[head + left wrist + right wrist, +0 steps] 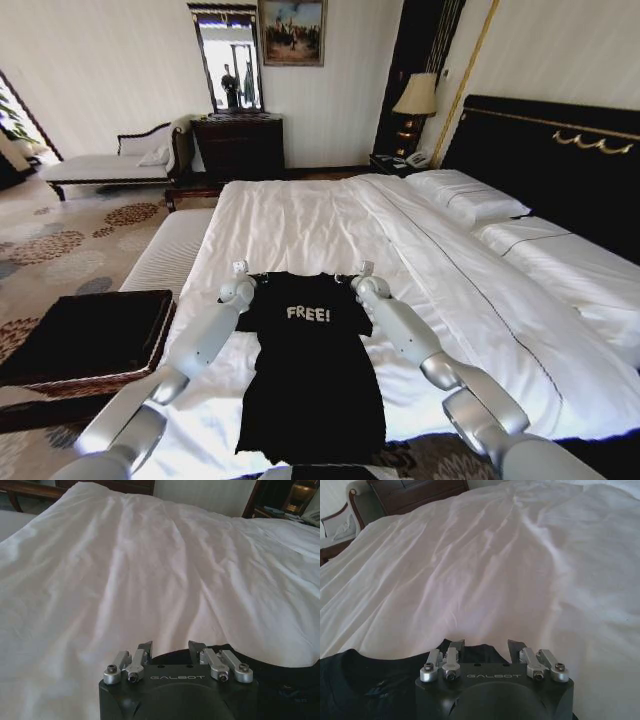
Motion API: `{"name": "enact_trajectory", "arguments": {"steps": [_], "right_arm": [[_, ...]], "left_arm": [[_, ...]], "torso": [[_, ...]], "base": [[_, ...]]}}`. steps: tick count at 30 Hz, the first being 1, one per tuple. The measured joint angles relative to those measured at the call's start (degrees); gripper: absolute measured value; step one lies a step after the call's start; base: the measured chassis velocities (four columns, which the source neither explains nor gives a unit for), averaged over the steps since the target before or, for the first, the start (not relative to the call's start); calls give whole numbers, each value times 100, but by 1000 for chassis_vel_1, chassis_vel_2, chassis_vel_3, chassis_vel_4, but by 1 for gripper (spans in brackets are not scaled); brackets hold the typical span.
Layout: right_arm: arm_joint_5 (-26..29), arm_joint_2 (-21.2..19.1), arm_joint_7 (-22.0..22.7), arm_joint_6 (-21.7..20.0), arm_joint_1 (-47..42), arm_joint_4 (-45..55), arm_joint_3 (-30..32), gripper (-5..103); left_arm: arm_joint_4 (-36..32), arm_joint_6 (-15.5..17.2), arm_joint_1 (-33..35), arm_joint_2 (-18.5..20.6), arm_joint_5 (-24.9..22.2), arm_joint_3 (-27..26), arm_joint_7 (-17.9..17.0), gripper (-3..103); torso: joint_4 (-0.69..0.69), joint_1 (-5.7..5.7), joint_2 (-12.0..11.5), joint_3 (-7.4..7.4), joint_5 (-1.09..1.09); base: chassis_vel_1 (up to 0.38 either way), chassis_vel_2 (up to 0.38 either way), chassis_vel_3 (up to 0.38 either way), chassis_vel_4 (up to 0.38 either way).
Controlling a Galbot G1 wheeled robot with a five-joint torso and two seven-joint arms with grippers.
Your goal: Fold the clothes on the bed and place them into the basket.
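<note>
Both pincers stood open with nothing gripped; my left pincer (170, 647) sat at one shoulder of the black T-shirt (310, 370), my right pincer (486, 646) at the other. It lay flat on the bed (300, 220); the basket (90, 340) stood beside the bed on my left.

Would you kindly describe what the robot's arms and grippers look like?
Both arms are glossy silver-grey, built of rounded, tubular segments with ball-like joints. The left gripper and right gripper each have a black housing marked "GALBOT" in pale letters, silver metal linkages with dark screw heads, and short black fingertips. No loose cables are visible.
</note>
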Motion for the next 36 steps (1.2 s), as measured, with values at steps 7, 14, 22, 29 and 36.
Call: {"name": "enact_trajectory", "arguments": {"steps": [7,14,22,29,36], "right_arm": [[-190,-800,3,400,-542,1286,163,76],[-1385,-1465,-236,815,-1812,2540,956,96],[-2260,-1447,-403,920,-4081,3904,2439,100],[-2605,-1194,-422,1053,-5078,4290,2805,100],[-2738,-913,-415,1116,-5516,4469,2894,100]], "left_arm": [[-1124,-754,927,527,955,-348,240,67],[-2345,-1348,2552,955,1737,-1254,500,89],[-3854,-1663,5327,685,2344,-3062,977,100],[-4558,-1792,6735,221,2226,-3859,1270,100],[-4950,-1921,7493,12,2254,-3922,1431,100]], "torso": [[-2,-1,0,-1,-4],[0,-1,0,0,0],[2,-4,1,-2,-1],[0,-1,1,-1,-1],[0,0,0,0,-1]], "base": [[0,0,0,0],[0,0,0,0],[0,0,0,0],[21,-28,-26,20],[136,-147,-159,158]]}}
